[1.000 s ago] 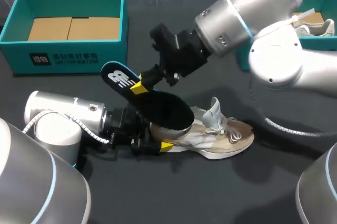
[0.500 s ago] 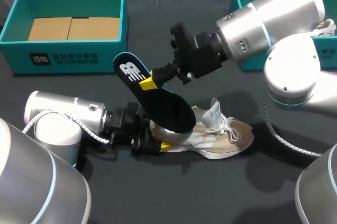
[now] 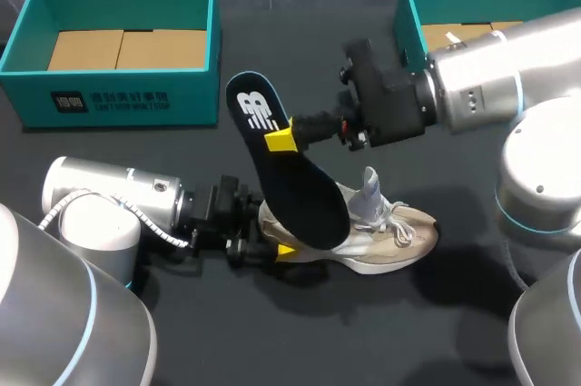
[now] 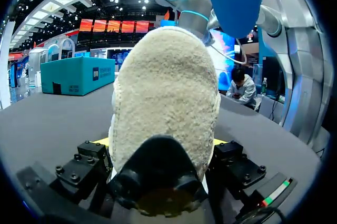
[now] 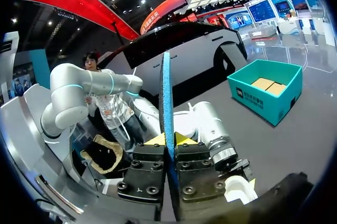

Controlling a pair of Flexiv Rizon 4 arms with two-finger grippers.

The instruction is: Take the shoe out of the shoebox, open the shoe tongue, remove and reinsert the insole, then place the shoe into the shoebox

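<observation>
While the right gripper (image 3: 280, 139) hangs above the dark table (image 3: 300, 341), I read its yellow-tipped fingers as closed narrow on the flat black insole (image 3: 304, 191), which is blue on its underside, near the logo end. The insole slants down, with its lower end over the opening of the beige fabric shoe (image 3: 404, 233). The shoe rests on the table. The left gripper (image 3: 275, 246) lies low, its fingers clamped on the shoe's heel from both sides. An open teal cardboard shoebox (image 3: 118, 86) stands well apart.
</observation>
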